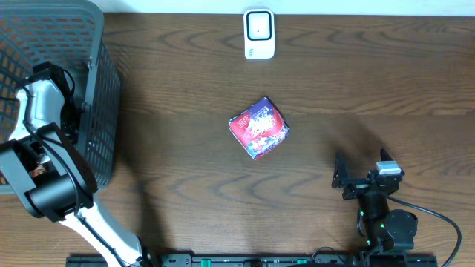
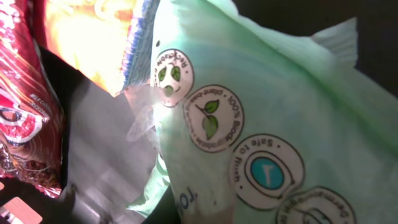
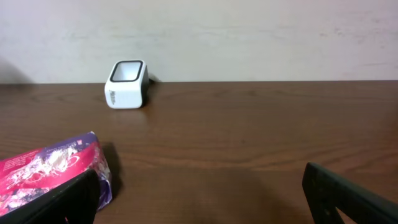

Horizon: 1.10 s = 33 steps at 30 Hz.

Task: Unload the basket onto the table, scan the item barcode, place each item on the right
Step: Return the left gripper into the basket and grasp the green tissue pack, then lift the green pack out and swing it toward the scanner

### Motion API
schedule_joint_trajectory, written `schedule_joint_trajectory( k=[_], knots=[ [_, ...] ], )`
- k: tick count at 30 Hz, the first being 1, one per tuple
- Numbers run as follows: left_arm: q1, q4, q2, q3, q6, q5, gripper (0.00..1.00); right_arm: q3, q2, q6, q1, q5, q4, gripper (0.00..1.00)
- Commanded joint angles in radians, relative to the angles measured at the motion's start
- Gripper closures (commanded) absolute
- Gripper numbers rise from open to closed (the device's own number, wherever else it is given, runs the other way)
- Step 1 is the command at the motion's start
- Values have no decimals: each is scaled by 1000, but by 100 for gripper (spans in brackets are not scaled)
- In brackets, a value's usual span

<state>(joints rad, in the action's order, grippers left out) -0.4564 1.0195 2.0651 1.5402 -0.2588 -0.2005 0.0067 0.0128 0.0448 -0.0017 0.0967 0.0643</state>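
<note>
dark wooden table [image 1: 371, 89], pale wall [image 3: 249, 37]

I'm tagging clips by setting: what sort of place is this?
Probably a mock shop checkout on a wooden table: a white barcode scanner, a grey basket of packaged goods, and a red-purple packet lying mid-table.

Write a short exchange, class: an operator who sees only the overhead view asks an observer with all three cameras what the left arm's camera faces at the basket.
Operator: I see the left arm at the basket, but not what its camera faces. What is there?
Observer: A pale green packet fills most of the left wrist view.
Operator: Does anything lie beside it?
Observer: A red wrapper lies at the left edge of that view.
</note>
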Motion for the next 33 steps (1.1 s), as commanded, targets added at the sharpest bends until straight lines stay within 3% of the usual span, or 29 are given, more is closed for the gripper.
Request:
schedule_joint_trajectory(
  k=[1,8,16,23,28,31,33],
  knots=[
    [0,21,8,14,-5,35,93,-1,-4,13,-6,-5,5,1],
    [0,4,-143,61,-4,53,93,-1,-4,13,-6,-5,5,1],
    [0,-149,-422,63,-8,238,93,-1,-4,13,-6,-5,5,1],
    [0,-274,-686,63,-200,267,93,-1,-4,13,-6,-5,5,1],
    [26,-383,-845,63,-286,530,92,-1,-4,14,-6,-5,5,1],
    [104,-458,-905,63,-304,695,93,-1,-4,13,-6,-5,5,1],
    [190,-481,-927,63,-304,720,93,-1,-4,14,-6,-5,5,1]
  ],
)
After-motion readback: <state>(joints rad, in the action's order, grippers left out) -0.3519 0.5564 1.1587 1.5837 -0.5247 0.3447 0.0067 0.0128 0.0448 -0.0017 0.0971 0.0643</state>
